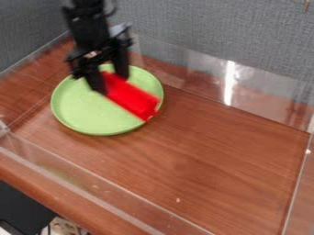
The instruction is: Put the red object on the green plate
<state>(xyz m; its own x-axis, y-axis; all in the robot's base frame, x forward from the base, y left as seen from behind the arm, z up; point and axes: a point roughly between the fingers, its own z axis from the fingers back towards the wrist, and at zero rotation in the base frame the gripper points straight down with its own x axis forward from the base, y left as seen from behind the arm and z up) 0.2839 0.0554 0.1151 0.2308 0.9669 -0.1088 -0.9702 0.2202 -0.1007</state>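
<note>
The arm (88, 20) is black all over — matte, boxy, built of stacked blocks that narrow downward. Its gripper (105, 78) ends in two dark, slim fingers (123, 62) — straight and flat-sided. Any screws or markings are too blurred to make out.

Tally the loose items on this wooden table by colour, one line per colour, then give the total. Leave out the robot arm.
Red: 1, the matte red rectangular block, held in the black gripper above the plate.
Green: 1, the round light-green plate with a shallow rim, lying on the brown wooden table.
Total: 2
</note>
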